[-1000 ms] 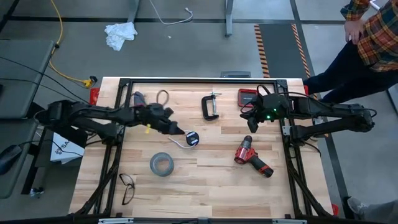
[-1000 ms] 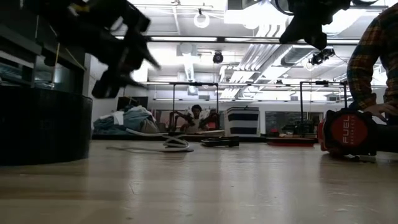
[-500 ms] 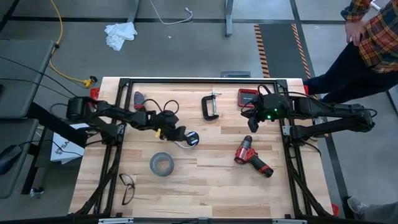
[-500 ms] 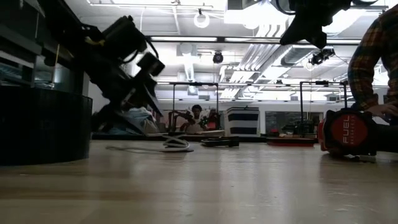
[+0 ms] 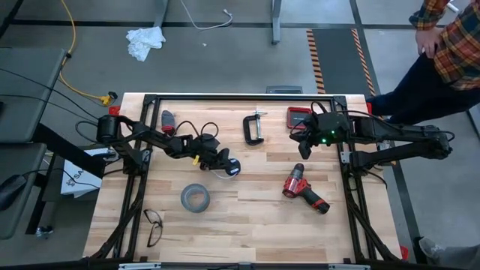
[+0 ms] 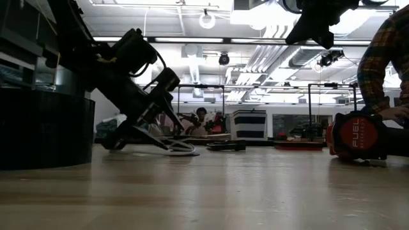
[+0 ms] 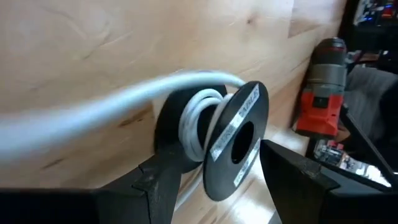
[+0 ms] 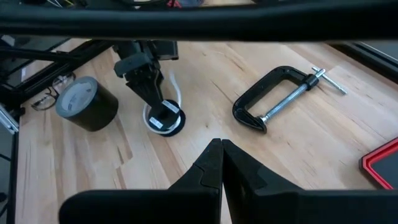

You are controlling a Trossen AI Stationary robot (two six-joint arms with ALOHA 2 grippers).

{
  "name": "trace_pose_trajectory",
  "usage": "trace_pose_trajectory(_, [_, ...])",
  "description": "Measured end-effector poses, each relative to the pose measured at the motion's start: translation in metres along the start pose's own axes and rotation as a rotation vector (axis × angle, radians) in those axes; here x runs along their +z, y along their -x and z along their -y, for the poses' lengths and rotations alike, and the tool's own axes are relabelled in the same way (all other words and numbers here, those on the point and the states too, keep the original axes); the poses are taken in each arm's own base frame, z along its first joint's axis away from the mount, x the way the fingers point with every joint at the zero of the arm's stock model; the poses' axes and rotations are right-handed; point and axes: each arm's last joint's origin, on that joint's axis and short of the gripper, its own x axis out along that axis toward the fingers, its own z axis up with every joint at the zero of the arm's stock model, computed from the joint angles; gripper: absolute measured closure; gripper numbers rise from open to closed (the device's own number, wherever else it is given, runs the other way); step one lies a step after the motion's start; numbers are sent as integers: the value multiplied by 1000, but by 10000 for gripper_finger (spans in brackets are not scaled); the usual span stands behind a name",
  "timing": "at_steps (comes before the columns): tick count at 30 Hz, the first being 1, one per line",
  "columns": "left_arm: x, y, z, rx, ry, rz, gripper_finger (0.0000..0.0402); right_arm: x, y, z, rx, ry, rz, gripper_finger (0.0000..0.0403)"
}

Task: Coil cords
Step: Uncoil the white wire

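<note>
one wrist view: spool point(image 7: 233, 146) between open fingers point(image 7: 158, 177)

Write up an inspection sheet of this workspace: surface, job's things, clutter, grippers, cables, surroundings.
Surface: pale wooden table top, black frame rails along its edges.
Job's things: small black round spool with a white label, thin white cord partly wound on it, the rest trailing loose.
Clutter: grey tape roll, black C-clamp, red and black drill, black-framed glasses, flat red case.
Grippers: left gripper down at the spool, fingers open either side of it; right gripper shut, waiting above the table's right side.
Cables: yellow cable on the floor.
Surroundings: white rag on the floor; person in a plaid shirt beside the table.
</note>
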Motion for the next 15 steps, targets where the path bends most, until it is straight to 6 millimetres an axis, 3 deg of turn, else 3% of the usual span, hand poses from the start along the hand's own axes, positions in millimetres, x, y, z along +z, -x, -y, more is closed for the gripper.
trace_pose_trajectory(4, [0,3,4,-26,5,5,206,0,0,0,0,0,1,402])
trace_pose_trajectory(7, [0,4,6,-31,0,7,236,0,0,0,-5,0,3,402])
trace_pose_trajectory(15, [3,5,4,-15,-3,68,385,0,0,0,-16,0,9,402])
